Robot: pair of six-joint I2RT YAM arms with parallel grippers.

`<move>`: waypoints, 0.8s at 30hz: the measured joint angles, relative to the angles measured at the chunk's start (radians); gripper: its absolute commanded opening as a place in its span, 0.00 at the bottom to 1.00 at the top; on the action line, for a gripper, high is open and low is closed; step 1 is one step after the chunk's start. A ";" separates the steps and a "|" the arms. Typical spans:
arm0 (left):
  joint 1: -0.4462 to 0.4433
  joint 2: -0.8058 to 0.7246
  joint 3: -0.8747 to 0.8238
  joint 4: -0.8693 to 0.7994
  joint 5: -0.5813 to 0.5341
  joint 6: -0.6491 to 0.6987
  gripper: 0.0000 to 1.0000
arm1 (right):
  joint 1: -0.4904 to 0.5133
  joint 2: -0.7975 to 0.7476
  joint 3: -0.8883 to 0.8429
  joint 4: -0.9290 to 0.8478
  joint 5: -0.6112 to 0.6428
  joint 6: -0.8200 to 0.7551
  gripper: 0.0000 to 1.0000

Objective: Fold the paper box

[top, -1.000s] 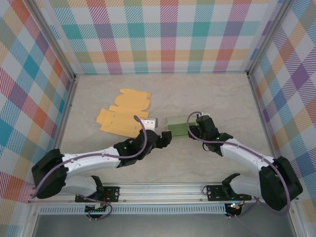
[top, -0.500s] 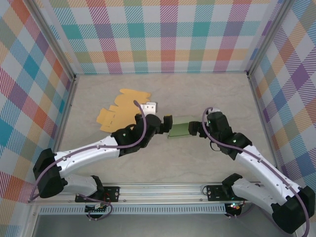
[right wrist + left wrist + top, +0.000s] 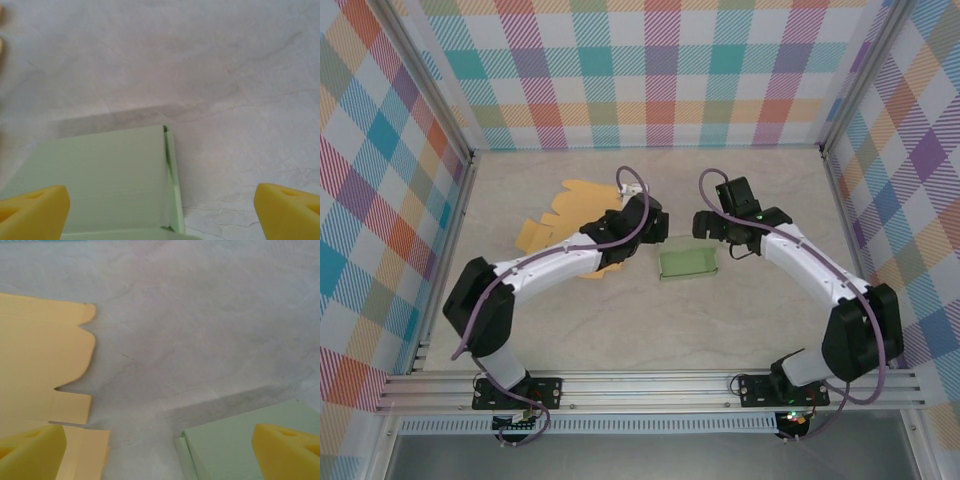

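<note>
One flat yellow blank [image 3: 580,195] beside the folded green box [image 3: 686,262]

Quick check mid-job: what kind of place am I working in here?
Probably a lab robot cell: plaid walls enclose a table, and the left arm and right arm mount on an aluminium rail.

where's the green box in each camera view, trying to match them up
Top external: the green box lies near the picture's centre, right of the yellow cardboard sheet.
Left wrist: the box fills the lower right corner; the yellow sheet is at left.
Right wrist: the box sits lower left.
Shared landmark: the pale marbled tabletop under the box.
</note>
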 measured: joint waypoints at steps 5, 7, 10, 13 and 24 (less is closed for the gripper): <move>0.000 0.083 0.008 -0.005 0.053 -0.001 0.94 | -0.049 0.028 -0.020 0.000 -0.060 -0.005 0.92; 0.000 0.108 0.008 -0.008 0.065 -0.005 0.93 | -0.062 0.028 -0.050 0.008 -0.082 -0.005 0.91; 0.000 0.122 -0.005 -0.004 0.078 -0.021 0.92 | -0.074 0.034 -0.099 0.018 -0.107 -0.005 0.90; 0.000 0.122 -0.040 0.003 0.090 -0.046 0.90 | -0.079 0.050 -0.140 0.039 -0.131 -0.005 0.88; 0.000 0.140 -0.145 0.074 0.138 -0.119 0.75 | -0.082 0.080 -0.219 0.114 -0.180 -0.001 0.83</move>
